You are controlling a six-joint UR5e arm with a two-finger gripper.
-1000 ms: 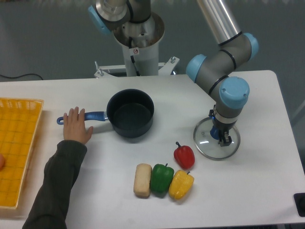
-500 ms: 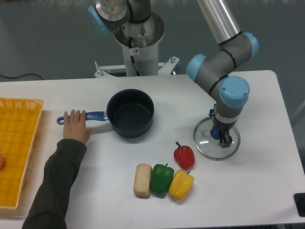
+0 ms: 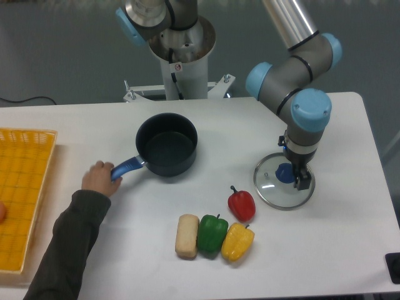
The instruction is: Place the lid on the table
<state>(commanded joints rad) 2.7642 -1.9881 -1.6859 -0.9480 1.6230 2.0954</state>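
The single fixed camera looks down on the white counter [image 3: 350,244]. The lid [image 3: 284,181], clear glass with a metal rim, lies flat on the counter toward the right side, with its small blue knob [image 3: 285,173] showing at the middle. The arm reaches down from the upper right, and the gripper [image 3: 300,178] hangs over the lid's right half, just beside the knob. The fingers [image 3: 302,181] point down toward the glass, and the knob shows free to their left; whether they are spread or closed cannot be told from this angle, and they do not appear to hold anything.

Left of the lid and well apart from it stands the dark saucepan [image 3: 166,144], open and upright, its blue handle [image 3: 128,167] angled down to the left. A person's hand [image 3: 100,177] in a dark sleeve grips the end of that handle.

In front of the lid lies a red pepper [image 3: 242,204], near the rim but not clearly touching it. Below it sit a row of three items touching side by side: a beige piece [image 3: 187,235], a green pepper [image 3: 212,233] and a yellow pepper [image 3: 238,242]. A yellow mesh tray [image 3: 24,187] lies at the left edge of the counter.
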